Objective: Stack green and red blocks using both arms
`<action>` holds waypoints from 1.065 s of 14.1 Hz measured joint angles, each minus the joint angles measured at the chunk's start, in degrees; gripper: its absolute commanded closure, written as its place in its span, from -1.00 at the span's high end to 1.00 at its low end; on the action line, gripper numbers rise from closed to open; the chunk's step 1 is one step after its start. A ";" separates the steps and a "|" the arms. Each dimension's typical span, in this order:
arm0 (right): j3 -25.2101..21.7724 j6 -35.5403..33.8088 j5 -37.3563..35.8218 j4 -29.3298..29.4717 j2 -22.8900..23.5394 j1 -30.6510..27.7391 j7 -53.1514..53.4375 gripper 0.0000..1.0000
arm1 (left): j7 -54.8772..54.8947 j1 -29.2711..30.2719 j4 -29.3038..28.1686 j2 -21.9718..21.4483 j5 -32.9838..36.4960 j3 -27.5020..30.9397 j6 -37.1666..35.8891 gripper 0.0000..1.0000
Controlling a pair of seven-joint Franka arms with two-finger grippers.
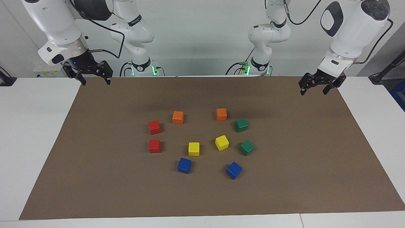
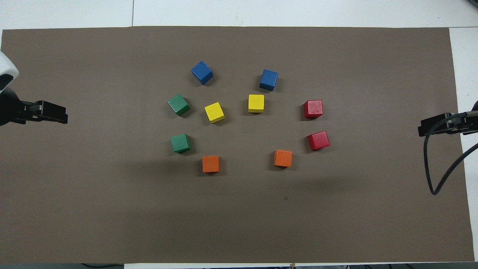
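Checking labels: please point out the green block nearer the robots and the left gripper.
green block nearer the robots (image 1: 241, 124), facing view, its top face.
left gripper (image 1: 319, 88), facing view, between its fingertips.

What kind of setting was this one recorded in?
Probably a robotics lab bench: two white arms mounted at a white table, a brown mat spread over it, and small coloured cubes, such as a red block, laid out on it.

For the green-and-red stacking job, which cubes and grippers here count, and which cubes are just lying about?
Job:
green cubes, toward the left arm's end
red cubes, toward the right arm's end
left gripper, open, over the mat's edge
right gripper, open, over the mat's corner

Lying about:
orange cubes
yellow cubes
blue cubes
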 measured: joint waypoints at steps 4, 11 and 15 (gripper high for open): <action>0.30 0.05 0.22 -1.51 -0.54 1.86 0.96 1.00 | -3.23 -0.79 -1.31 -0.18 -0.05 -0.67 1.12 1.00; 0.68 8.63 0.25 -7.72 0.43 8.88 10.86 1.00 | -16.02 -10.29 -12.25 -0.44 -0.13 -1.14 8.73 1.00; 0.80 12.65 0.26 -10.23 2.39 12.28 14.09 1.00 | -22.18 -11.91 -18.44 -0.46 -0.13 -1.09 14.30 1.00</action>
